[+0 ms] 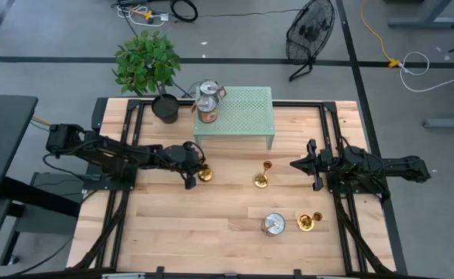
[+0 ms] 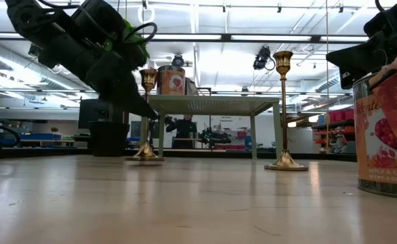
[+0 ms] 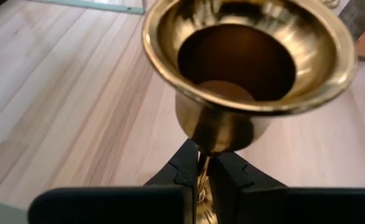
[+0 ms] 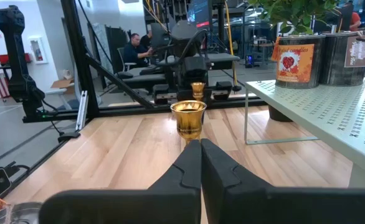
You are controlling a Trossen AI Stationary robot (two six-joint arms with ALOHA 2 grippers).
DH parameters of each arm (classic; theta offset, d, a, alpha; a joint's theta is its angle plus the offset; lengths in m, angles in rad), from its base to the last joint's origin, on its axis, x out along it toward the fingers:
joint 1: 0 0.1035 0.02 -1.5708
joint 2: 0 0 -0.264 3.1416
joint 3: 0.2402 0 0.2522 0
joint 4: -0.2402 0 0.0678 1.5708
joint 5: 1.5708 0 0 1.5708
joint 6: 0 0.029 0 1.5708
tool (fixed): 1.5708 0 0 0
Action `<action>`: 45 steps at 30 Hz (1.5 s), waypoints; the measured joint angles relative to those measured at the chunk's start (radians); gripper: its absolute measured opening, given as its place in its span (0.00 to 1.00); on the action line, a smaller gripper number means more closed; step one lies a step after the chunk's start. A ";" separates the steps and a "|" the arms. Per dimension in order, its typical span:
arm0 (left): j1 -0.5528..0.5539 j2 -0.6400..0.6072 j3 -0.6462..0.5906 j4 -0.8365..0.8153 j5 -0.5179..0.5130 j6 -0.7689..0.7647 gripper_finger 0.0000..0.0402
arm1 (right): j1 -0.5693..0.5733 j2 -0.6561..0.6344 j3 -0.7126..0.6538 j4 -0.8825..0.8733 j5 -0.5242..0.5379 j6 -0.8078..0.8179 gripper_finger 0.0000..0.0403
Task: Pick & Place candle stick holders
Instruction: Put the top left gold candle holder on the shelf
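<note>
The left claw (image 1: 198, 172) is seen closed on the thin stem of one brass candle stick holder (image 1: 204, 174), just below its cup, as the left wrist view shows. In the low view this held holder stands upright with its base on or very close to the table (image 1: 211, 232), in front of the green perforated shelf (image 1: 235, 116); contact with the wood cannot be told for certain. A second holder (image 1: 262, 180) stands near the middle of the table, and a third holder (image 1: 308, 222) is placed further toward the front on the right, just beside a silver-lidded tin (image 1: 273, 225). Two more tins (image 1: 206, 99) are stood on the shelf's left end, beside a potted plant (image 1: 148, 63). The right claw (image 1: 297, 164) is held pinched shut with nothing in it, above the table on the right, pointed toward the middle holder.

The main risk is judged to lie in the narrow grip. The stem is slim and polished, so the holder could be rotated or slid between the pads once it is lifted, and the heavy flared base would then be swung downward. If the shelf is meant as the goal, its front edge could be struck by the base, or the tins could be knocked. A tilted release would probably leave the holder toppled.
</note>
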 joint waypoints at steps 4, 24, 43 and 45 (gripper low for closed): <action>0.000 0.000 0.038 -0.041 0.016 -0.015 0.06 | 0.000 0.000 0.000 0.000 0.000 0.000 0.01; 0.001 0.000 0.406 -0.326 0.016 -0.022 0.06 | 0.000 0.000 0.000 0.000 0.000 0.000 0.01; 0.137 0.097 0.766 -0.552 0.035 0.069 0.06 | 0.000 0.000 0.000 0.000 0.000 0.000 0.01; 0.157 0.124 0.808 -0.557 0.054 0.070 0.06 | 0.000 0.000 0.000 0.000 0.000 0.000 0.01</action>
